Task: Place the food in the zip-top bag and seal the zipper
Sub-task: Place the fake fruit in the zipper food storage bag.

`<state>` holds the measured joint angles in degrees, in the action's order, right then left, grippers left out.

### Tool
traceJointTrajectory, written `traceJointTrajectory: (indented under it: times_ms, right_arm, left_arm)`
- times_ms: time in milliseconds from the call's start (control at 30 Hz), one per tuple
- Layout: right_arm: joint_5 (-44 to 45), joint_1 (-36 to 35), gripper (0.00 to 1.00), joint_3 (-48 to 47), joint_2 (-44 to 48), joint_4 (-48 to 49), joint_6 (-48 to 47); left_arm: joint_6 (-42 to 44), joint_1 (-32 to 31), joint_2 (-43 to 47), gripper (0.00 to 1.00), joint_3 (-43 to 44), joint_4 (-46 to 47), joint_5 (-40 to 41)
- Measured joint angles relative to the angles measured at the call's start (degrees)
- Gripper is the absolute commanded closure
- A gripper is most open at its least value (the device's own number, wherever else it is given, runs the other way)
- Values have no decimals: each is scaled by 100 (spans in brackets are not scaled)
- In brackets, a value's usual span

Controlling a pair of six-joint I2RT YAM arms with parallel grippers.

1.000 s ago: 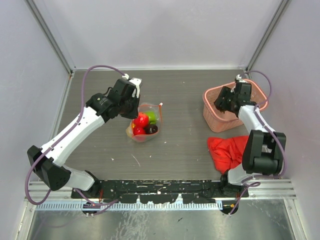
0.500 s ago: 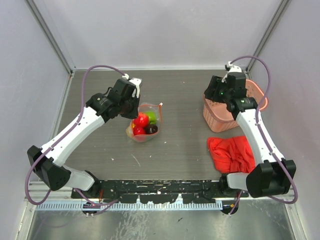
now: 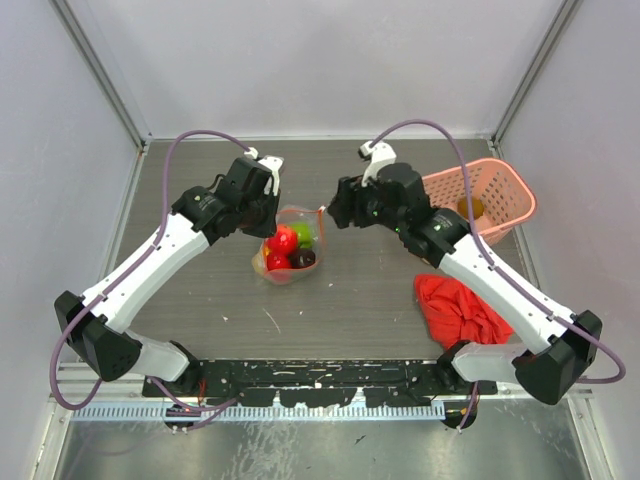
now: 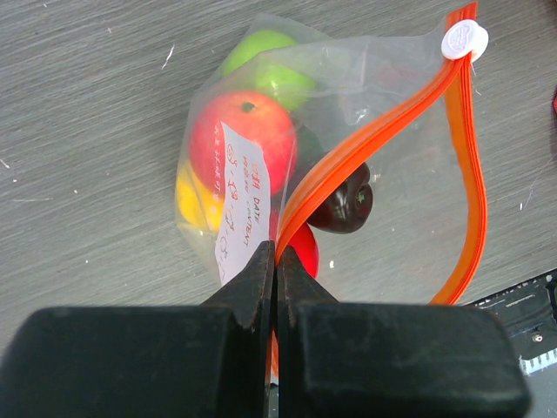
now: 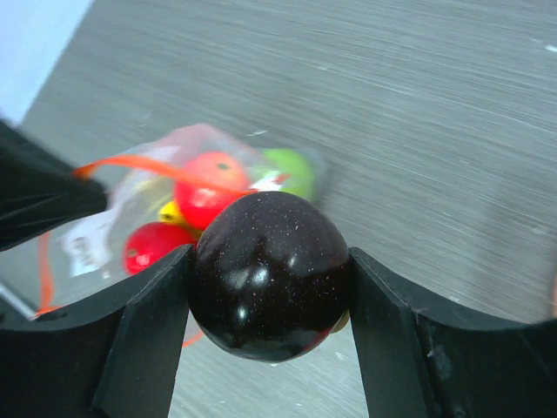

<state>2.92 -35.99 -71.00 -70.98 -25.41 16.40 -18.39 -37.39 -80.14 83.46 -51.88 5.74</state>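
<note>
A: Starting at the right claw (image 5: 270, 292): clenched round a glossy dark-brown round toy fruit (image 5: 268, 252), one finger on each side, hanging near the open edge of the clear thin plastic zip-top bag (image 4: 348, 96). Then the left claw (image 4: 276, 261): pinched tight on the bag's red-orange zipper strip (image 4: 374, 131), holding one lip up.

B: Guessing hard, smooth and light, so likely slippery between the fingers. Gripped across the widest part, probably the safest spot. Bag's the opposite: floppy, crinkly, no shape of its own. Best taken by the strip, likely the only firm bit.

A: Already inside: a red apple-like fruit (image 4: 239, 131), a green one (image 4: 270, 65), a yellow one (image 4: 187, 196), another dark-brown one (image 4: 348, 205) and a smaller red one, mostly hidden. White handwritten label (image 4: 244, 200) on the side, white slider (image 4: 463, 39) at the strip's far end.

B: Mouth only partly gaping, so could snag going in.

A: Underneath, a scuffed grey wood-grain tabletop (image 3: 370, 290). Off right, a pink lattice plastic basket (image 3: 505, 185) with one orange-ish fruit (image 3: 470, 207) in it, plus a crumpled red cloth (image 3: 460, 305) nearer the arm bases. Plain pale walls (image 3: 320, 60) all round.
</note>
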Motion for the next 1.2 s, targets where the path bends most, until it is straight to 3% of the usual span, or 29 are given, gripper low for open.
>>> traceJointTrajectory:
  times_ms: [333, 733, 1033, 1200]
  right_arm:
    - [-208, -1360, 57, -13, -568, 964, 20]
    - [-96, -1453, 56, 350, -1292, 1814, -28]
    - [763, -1453, 20, 459, -1775, 2238, -98]
    - [1054, -1453, 13, 459, -1858, 2337, -125]
  left_arm:
    - [0, 0, 0, 100, 0, 17, -2]
    - [-7, 0, 2, 100, 0, 17, -48]
    - [-17, 0, 2, 100, 0, 20, -107]
    - [-22, 0, 20, 100, 0, 28, -109]
